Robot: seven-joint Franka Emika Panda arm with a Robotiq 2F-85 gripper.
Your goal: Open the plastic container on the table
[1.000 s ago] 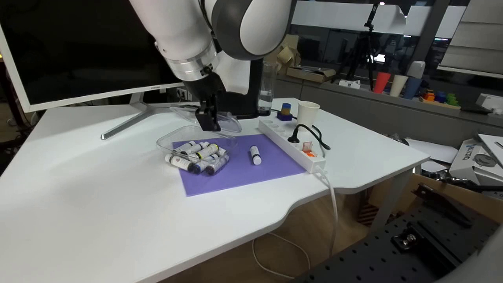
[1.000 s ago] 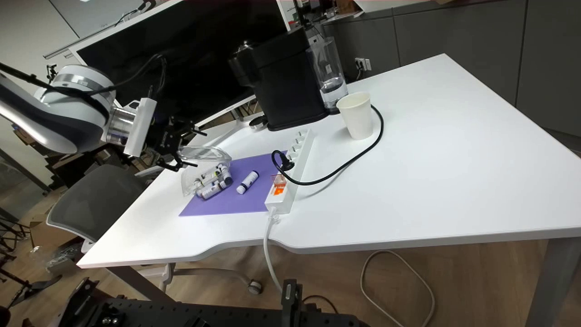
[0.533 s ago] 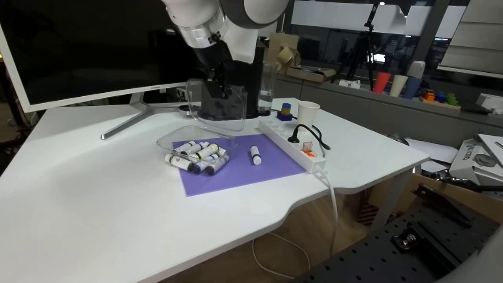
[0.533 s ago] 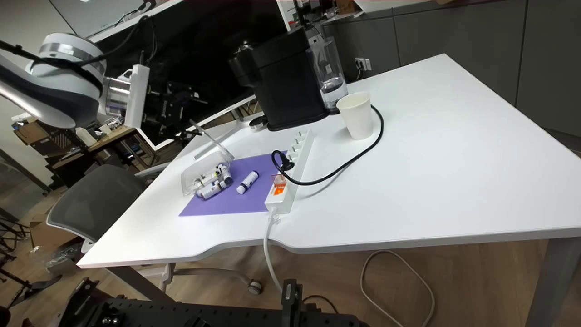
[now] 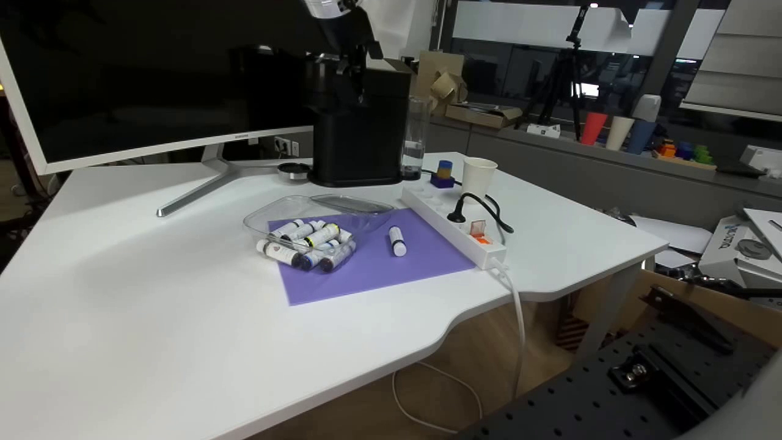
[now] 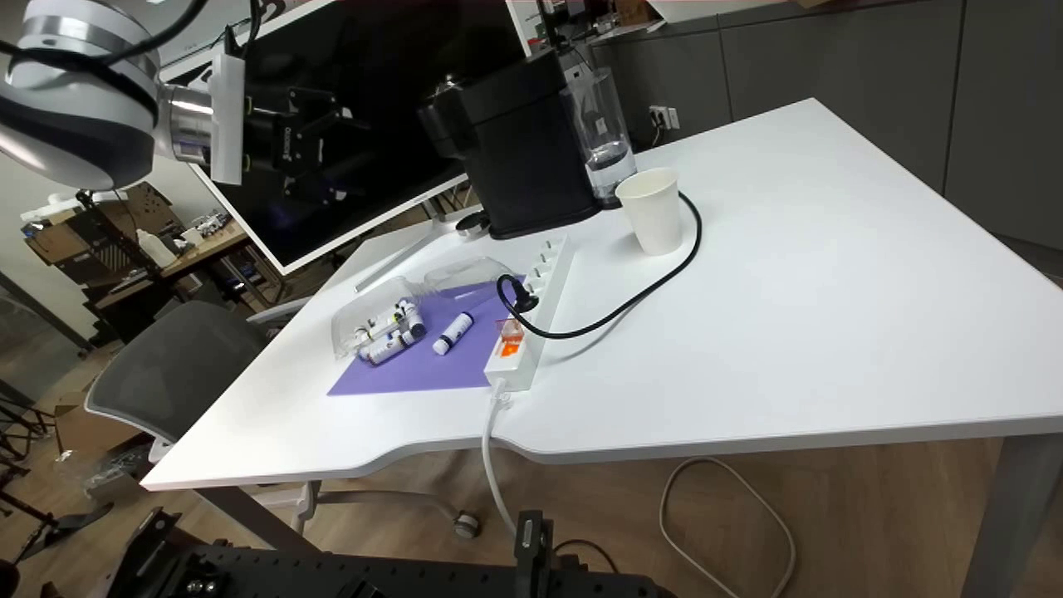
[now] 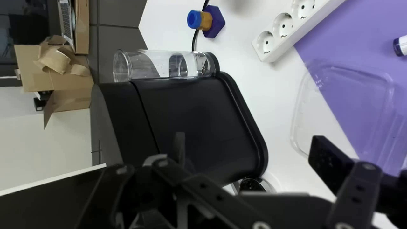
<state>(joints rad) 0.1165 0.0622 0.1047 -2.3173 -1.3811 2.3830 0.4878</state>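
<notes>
The plastic container, a clear tub (image 5: 267,215), stands at the left of the purple mat on the white table (image 5: 183,318), with several white cylinders (image 5: 317,235) in it. It also shows in an exterior view (image 6: 343,324). Its top is uncovered. Its clear lid (image 5: 357,203) lies folded out behind and beside it, on the mat's back edge; I cannot tell if they are joined. The lid shows in the wrist view (image 7: 346,108) too. My gripper (image 7: 254,152) is open and empty, well above the table, apart from tub and lid. It shows in an exterior view (image 6: 353,159).
A black machine (image 5: 360,134) with a clear water tank (image 5: 414,137) stands behind. A power strip (image 5: 452,226) with a black plug borders the mat (image 5: 379,275). A loose cylinder (image 5: 397,241) lies on the mat. A paper cup (image 5: 478,176) and a monitor (image 5: 153,73) stand farther back.
The lid was tilted above the tub, then stood upright at my gripper. Now it lies down beside the tub. My gripper has risen and moved back, away from the lid.
</notes>
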